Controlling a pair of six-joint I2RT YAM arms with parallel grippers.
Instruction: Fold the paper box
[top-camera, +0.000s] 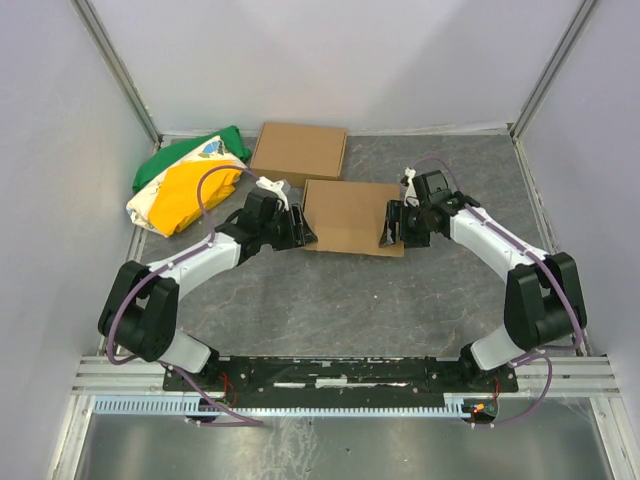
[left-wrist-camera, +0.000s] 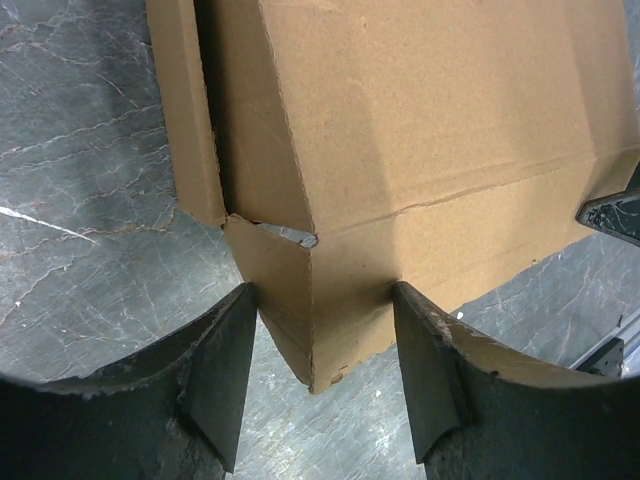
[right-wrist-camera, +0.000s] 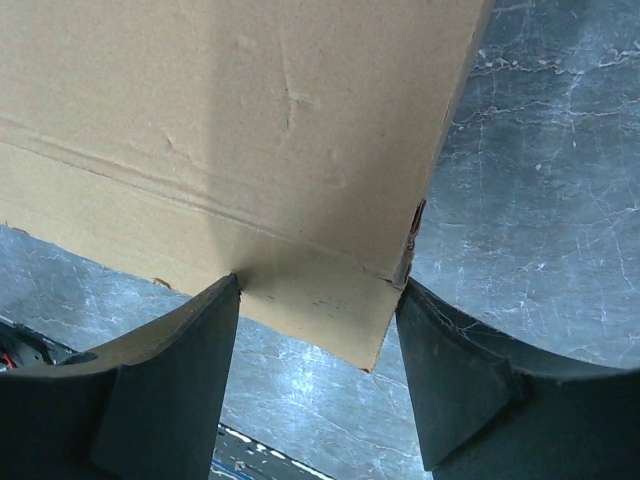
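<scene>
The paper box (top-camera: 352, 215) is a brown cardboard mailer lying flat-topped in the middle of the table, its lid side up. My left gripper (top-camera: 300, 228) is at the box's left end. In the left wrist view the box's (left-wrist-camera: 420, 130) near corner sits between the fingers, both tips pressed against the cardboard, with the left gripper (left-wrist-camera: 322, 300) part open around it. My right gripper (top-camera: 393, 225) is at the right end. In the right wrist view the box's (right-wrist-camera: 220, 120) lower corner flap fills the gap, both tips of the right gripper (right-wrist-camera: 318, 290) touching it.
A second ready-made brown box (top-camera: 298, 150) lies just behind the paper box. A green, yellow and white bag (top-camera: 185, 185) lies at the back left. White walls enclose three sides, and a metal rail (top-camera: 340, 375) runs along the near edge.
</scene>
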